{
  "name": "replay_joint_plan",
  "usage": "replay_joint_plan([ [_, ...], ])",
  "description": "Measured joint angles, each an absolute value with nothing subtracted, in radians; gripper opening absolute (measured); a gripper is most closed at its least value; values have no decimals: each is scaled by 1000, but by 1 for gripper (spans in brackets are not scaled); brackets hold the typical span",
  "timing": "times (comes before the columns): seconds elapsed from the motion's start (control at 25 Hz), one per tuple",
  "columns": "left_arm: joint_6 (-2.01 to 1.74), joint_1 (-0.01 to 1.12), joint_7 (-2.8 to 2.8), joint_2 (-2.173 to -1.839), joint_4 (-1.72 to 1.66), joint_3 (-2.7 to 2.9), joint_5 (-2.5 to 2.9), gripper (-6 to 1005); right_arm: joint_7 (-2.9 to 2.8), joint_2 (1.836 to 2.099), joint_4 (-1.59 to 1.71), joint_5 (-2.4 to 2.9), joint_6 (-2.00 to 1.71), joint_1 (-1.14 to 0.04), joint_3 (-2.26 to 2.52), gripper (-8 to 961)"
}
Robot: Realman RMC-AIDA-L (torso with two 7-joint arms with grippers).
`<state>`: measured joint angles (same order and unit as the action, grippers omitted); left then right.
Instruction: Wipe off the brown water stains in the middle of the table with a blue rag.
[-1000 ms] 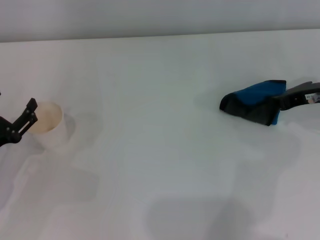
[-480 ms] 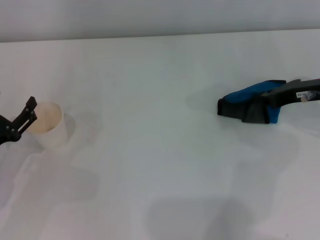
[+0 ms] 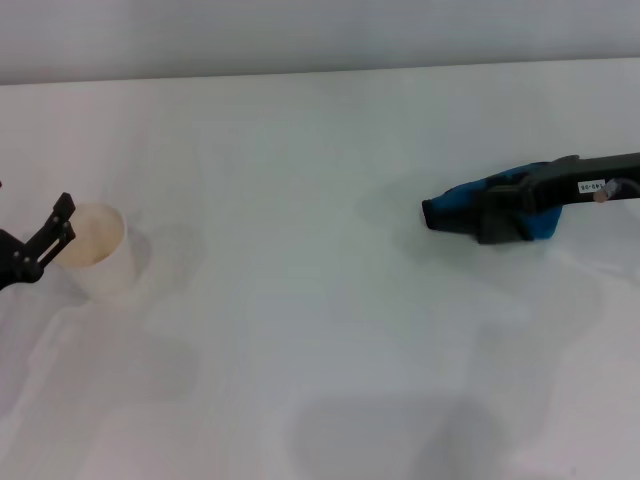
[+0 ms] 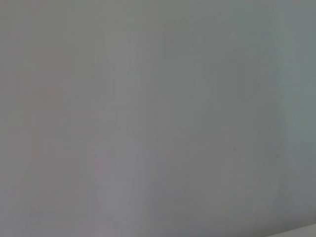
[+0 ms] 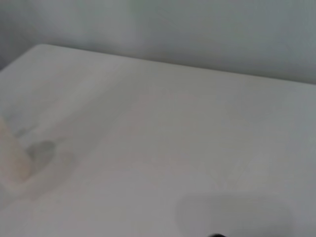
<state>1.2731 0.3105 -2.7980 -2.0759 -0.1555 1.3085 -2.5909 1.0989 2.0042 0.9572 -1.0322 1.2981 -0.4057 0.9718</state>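
Head view: the right gripper (image 3: 505, 215) is reaching in from the right edge, its fingers starting to open on the blue rag (image 3: 470, 208), which is lying low against the white worktop (image 3: 300, 150) on the right half of the scene. The rag's dark-edged end is pointing toward the centre. No brown stain is discernible on the central worktop surface. The left gripper (image 3: 52, 233) is hovering at the far left edge, its fingers wide apart and holding nothing, just beside a white paper cup (image 3: 98, 250) standing upright there, well apart from the rag. In the right wrist view, the worktop (image 5: 173, 123) and the cup (image 5: 12, 163), blurred, are showing; the left wrist view is showing only a featureless grey surface.
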Motion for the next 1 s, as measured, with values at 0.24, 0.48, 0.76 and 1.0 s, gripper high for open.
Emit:
replay_joint_plan([
  [0.24, 1273, 305, -2798, -2075, -154, 1308, -2591, 887, 1119, 2004, 965, -1074, 1338, -405, 944, 345],
  [0.48, 1273, 305, -2798, -2075, -153, 1309, -2591, 887, 1171, 2005, 969, -1127, 1432, -405, 837, 435],
  [0.76, 1273, 304, -2797, -2077, -158, 1308, -2590, 888, 1357, 2005, 951, -1330, 1580, -364, 680, 435],
  [1.0, 1273, 303, -2797, -2077, -156, 1309, -2590, 887, 1529, 2002, 885, -1471, 1617, -320, 586, 435],
])
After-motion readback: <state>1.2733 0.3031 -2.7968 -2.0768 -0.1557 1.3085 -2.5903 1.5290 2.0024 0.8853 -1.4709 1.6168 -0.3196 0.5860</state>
